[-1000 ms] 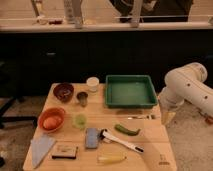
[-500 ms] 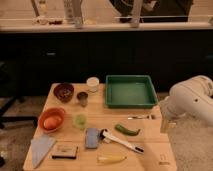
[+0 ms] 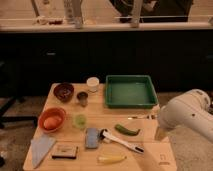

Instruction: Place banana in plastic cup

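The pale yellow banana (image 3: pixel 112 159) lies on the wooden table (image 3: pixel 70 164) near its front edge, right of centre. The small translucent yellow-green plastic cup (image 3: pixel 80 120) stands upright left of centre, next to the orange bowl. My white arm comes in from the right, and the gripper (image 3: pixel 160 133) hangs at the table's right edge. It is to the right of and above the banana and far from the cup, and it touches neither.
A green tray (image 3: pixel 131 91) sits at the back right. A green pepper (image 3: pixel 127 130) and a white-handled brush (image 3: pixel 120 141) lie between the gripper and the banana. Also here are a white cup (image 3: pixel 92 83), a dark metallic cup (image 3: pixel 82 98), a dark bowl (image 3: pixel 64 91), an orange bowl (image 3: pixel 51 119), a sponge (image 3: pixel 92 137) and a cloth (image 3: pixel 41 147).
My arm has come down and forward along the table's right edge, lowering the gripper toward the table's right side. The objects on the table have not moved.
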Controlling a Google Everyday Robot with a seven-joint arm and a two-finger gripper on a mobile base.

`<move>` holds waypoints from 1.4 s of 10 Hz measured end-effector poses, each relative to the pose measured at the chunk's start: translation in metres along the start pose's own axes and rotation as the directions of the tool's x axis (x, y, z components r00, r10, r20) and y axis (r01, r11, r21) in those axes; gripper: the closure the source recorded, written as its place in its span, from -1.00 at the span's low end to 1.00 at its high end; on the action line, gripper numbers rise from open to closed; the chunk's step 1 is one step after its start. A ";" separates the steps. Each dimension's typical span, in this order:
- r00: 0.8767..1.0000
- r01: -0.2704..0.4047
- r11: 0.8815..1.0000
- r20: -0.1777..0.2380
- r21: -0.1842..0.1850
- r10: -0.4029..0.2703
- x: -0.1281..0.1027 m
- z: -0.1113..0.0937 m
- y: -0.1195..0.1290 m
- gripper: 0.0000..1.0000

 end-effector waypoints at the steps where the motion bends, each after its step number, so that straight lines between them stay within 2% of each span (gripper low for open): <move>1: 1.000 -0.015 1.000 0.005 0.009 0.015 -0.004 0.003 0.004 -0.60; 8: 1.000 -0.019 1.000 0.005 0.014 0.019 -0.006 0.005 0.005 -0.60; 10: 0.999 0.021 1.000 -0.033 0.009 -0.021 -0.010 0.010 0.015 -0.60; 14: 0.991 0.081 0.997 -0.107 -0.002 -0.080 -0.020 0.042 0.051 -0.60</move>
